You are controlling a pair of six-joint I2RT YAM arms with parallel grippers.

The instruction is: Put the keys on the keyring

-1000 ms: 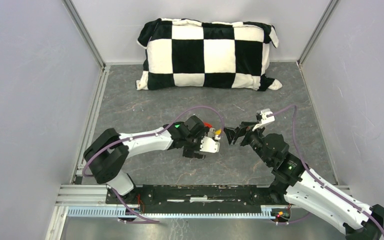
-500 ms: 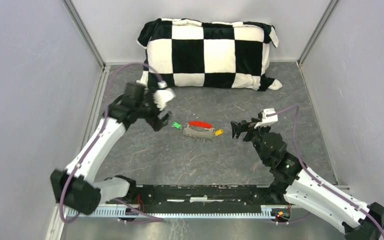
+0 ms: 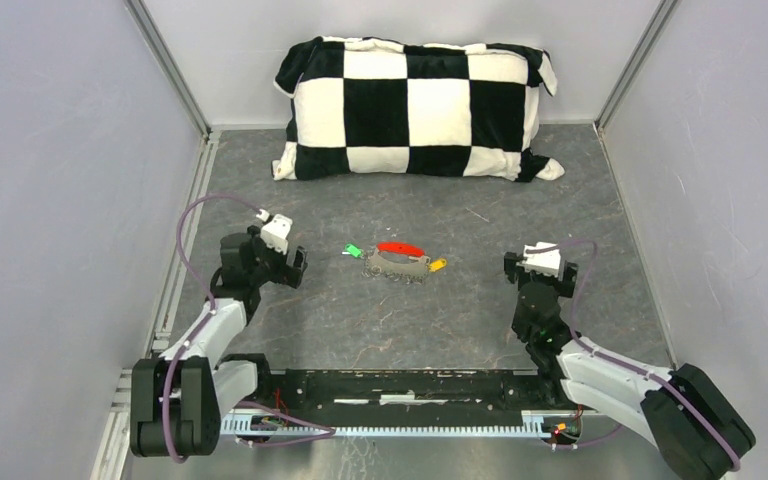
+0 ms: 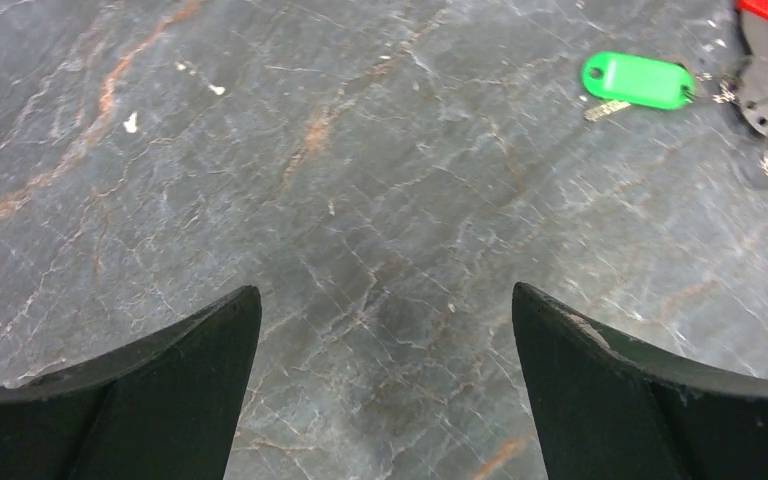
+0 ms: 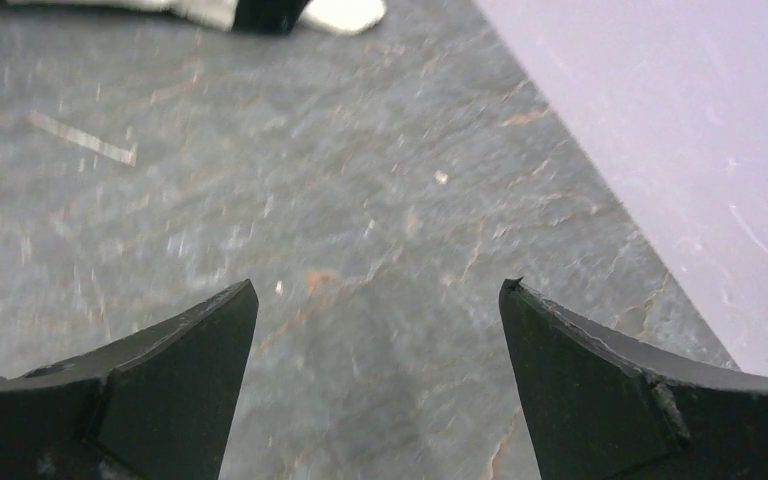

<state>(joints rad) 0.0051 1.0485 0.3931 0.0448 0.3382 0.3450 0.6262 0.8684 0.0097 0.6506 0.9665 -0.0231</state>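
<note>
Keyring (image 3: 397,262) mid-bench (image 3: 360,330), green key (image 4: 636,80) and brass key (image 3: 438,266) at its ends; left gripper (image 4: 382,290), right gripper (image 5: 378,285): jaws spread, empty, well apart from it; hazard: tiny keys skidding under an off-centre pinch.

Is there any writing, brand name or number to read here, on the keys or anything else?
None can be read.
The green key has a blank plastic head.
The yellow tag is too small to tell.
The pillow bears only black and white squares.
</note>
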